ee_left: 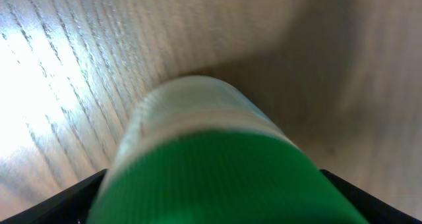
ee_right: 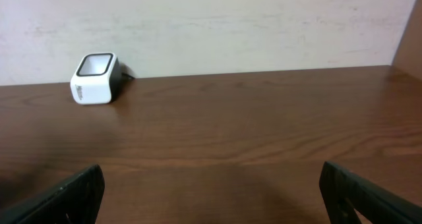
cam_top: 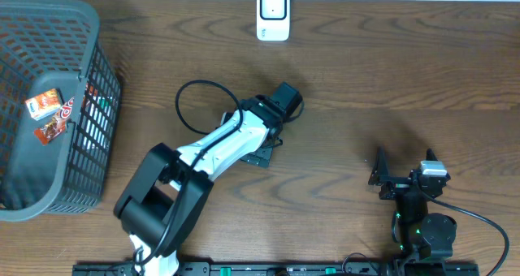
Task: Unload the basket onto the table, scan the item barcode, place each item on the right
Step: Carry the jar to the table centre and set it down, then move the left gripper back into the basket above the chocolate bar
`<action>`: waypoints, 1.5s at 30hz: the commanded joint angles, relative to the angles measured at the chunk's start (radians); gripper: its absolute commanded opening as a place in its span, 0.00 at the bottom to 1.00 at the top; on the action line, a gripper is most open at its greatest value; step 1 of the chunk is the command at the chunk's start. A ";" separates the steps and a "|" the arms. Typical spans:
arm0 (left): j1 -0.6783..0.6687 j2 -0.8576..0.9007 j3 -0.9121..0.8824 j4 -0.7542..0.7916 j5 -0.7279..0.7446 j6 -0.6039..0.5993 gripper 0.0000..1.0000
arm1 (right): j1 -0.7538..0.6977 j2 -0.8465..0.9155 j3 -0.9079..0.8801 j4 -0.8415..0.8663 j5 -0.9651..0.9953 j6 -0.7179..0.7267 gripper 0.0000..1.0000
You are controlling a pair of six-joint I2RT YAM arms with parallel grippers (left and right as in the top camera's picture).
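Wood table [cam_top: 366, 65]: green-capped bottle [ee_left: 211, 158] btw L fingers [ee_left: 62, 201], grip unclear; R fingers [ee_right: 69, 192] wide open, well apart from it.

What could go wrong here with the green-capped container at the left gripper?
The round green-capped container seems to stand upright on the table; if bumped it may tip. The scanner stands far from the left gripper, so the carry is long. The wrist view is blurred; grip unclear.

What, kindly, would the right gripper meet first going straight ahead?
The right gripper's way looks free over the brown wooden table, likely until the pale wall; the white boxy scanner sits left.
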 commanded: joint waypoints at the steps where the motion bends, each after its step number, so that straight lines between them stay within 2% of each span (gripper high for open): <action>1: 0.002 -0.137 0.028 -0.016 -0.060 0.090 0.95 | -0.004 -0.006 -0.001 -0.003 0.010 -0.008 0.99; 4: 0.002 -0.244 0.028 -0.064 -0.079 0.126 0.95 | -0.004 -0.006 -0.001 -0.003 0.010 -0.008 0.99; 7: 0.000 -0.365 0.028 -0.097 -0.090 0.229 0.95 | -0.004 -0.006 -0.001 -0.003 0.009 -0.008 0.99; 11: 0.017 -0.532 0.033 -0.085 -0.128 0.500 0.95 | -0.004 -0.006 -0.001 -0.003 0.009 -0.008 0.99; 14: 0.089 -0.653 0.059 -0.099 -0.129 0.726 0.95 | -0.004 -0.006 -0.001 -0.003 0.009 -0.008 0.99; 19: 0.340 -0.806 0.185 -0.165 -0.128 0.999 0.95 | -0.004 -0.006 -0.001 -0.003 0.009 -0.008 0.99; 24: 0.650 -0.829 0.352 -0.277 -0.125 1.139 0.95 | -0.004 -0.006 -0.001 -0.003 0.009 -0.008 0.99; 29: 0.953 -0.773 0.431 -0.362 -0.077 1.141 0.95 | -0.004 -0.006 -0.001 -0.003 0.009 -0.008 0.99; 34: 1.156 -0.644 0.431 -0.371 0.041 1.101 0.95 | -0.004 -0.006 -0.001 -0.003 0.010 -0.008 0.99; 40: 1.210 -0.419 0.430 -0.366 0.039 1.039 0.95 | -0.004 -0.006 -0.001 -0.003 0.009 -0.008 0.99; 45: 1.210 -0.249 0.430 -0.367 -0.035 0.879 0.95 | -0.004 -0.006 -0.001 -0.003 0.010 -0.008 0.99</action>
